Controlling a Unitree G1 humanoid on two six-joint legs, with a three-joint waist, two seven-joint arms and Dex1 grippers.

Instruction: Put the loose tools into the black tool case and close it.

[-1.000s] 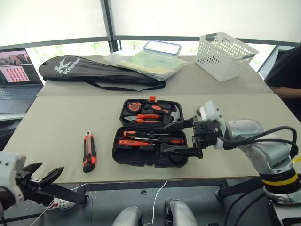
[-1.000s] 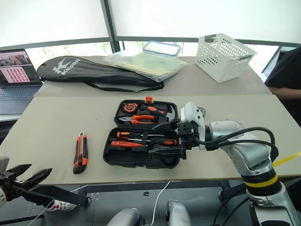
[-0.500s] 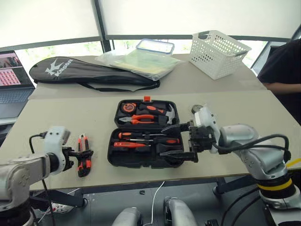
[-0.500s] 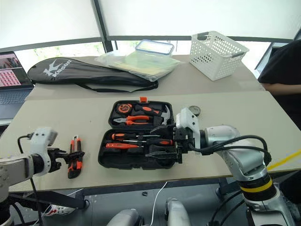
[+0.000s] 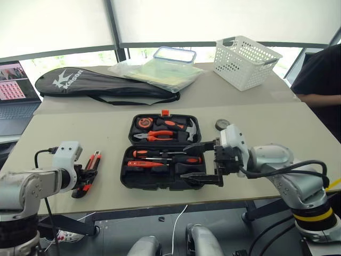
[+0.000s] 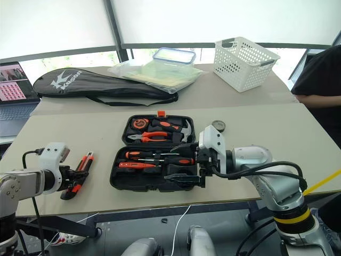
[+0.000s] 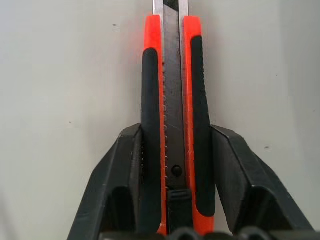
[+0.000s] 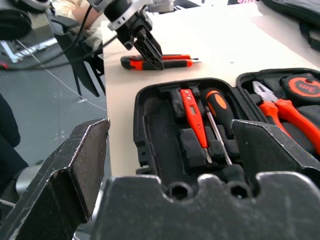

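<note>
Orange knife (image 7: 172,125) now sits clamped in your left hand (image 7: 172,210), no longer loose; right hand (image 5: 205,164) spread; case (image 5: 160,184) next.

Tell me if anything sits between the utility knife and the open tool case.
Nothing visible does. The utility knife lies on the table between the left gripper's jaws, and only bare table separates it from the open tool case. The right gripper hovers over the case's right end.

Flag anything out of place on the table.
The utility knife lies on the table left of the open black tool case, not in a recess. The left tool straddles its handle. A small round item sits loose right of the case.
</note>
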